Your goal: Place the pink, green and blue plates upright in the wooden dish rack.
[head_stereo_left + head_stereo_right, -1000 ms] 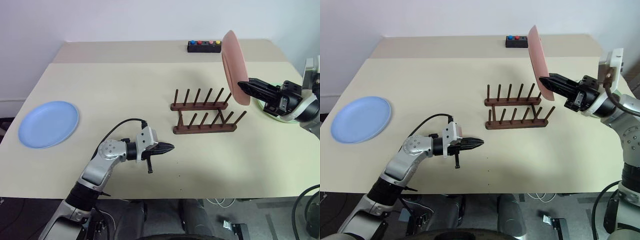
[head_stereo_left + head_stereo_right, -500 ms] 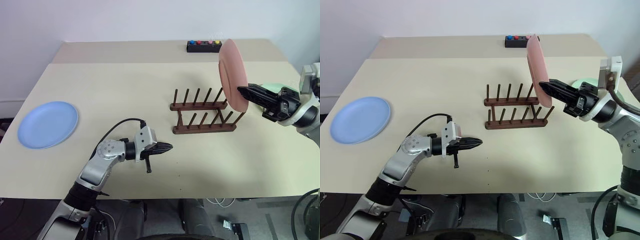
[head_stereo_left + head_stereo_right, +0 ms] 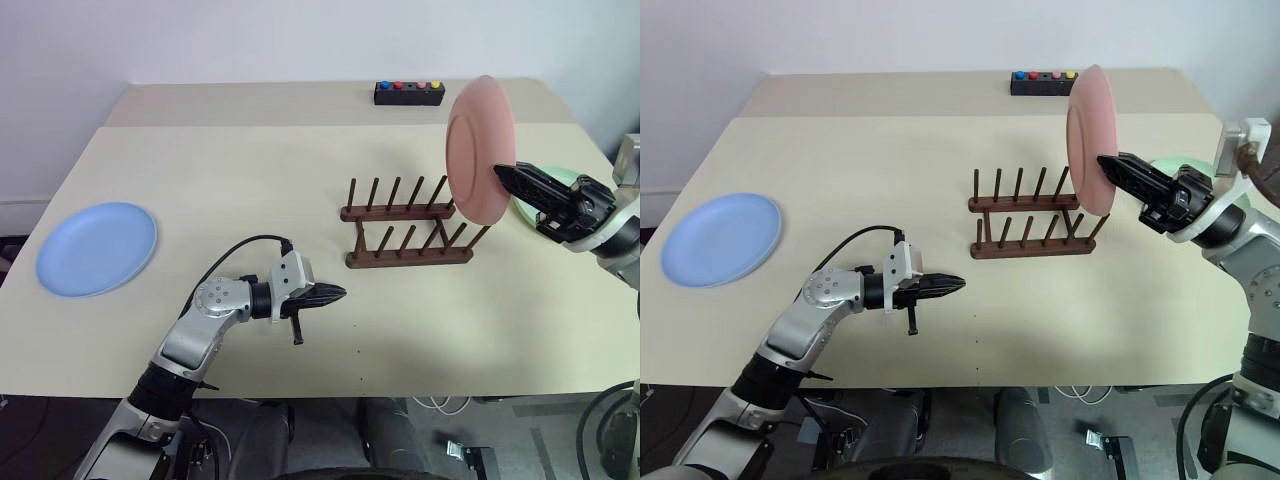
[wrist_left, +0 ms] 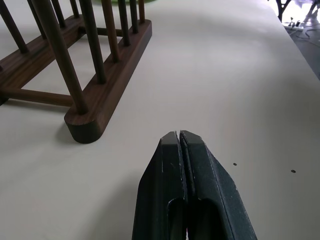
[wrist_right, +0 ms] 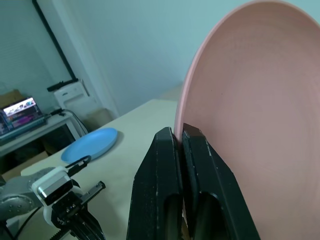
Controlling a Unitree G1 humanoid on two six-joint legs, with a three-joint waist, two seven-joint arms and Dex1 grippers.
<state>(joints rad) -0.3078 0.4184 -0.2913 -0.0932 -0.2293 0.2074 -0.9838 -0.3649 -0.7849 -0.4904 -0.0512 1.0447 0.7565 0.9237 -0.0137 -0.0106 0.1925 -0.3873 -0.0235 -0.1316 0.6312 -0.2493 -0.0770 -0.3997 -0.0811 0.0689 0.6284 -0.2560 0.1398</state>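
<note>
My right gripper [image 3: 503, 172] is shut on the rim of the pink plate [image 3: 478, 150], which stands upright in the air just above the right end of the wooden dish rack [image 3: 408, 237]. No plates stand between the rack's pegs. The blue plate [image 3: 96, 248] lies flat at the table's left edge. A sliver of the green plate [image 3: 1180, 162] peeks out behind the right gripper. My left gripper [image 3: 341, 293] is shut with nothing in it, hovering low over the table to the front left of the rack [image 4: 80, 75].
A black box with coloured buttons [image 3: 408, 92] sits at the back of the table. The table's front edge [image 3: 400, 385] runs close below my left arm.
The pink plate has turned in my right gripper, its face now showing more toward me, and it has sunk slightly nearer the rack's right end. The left arm stayed still.
</note>
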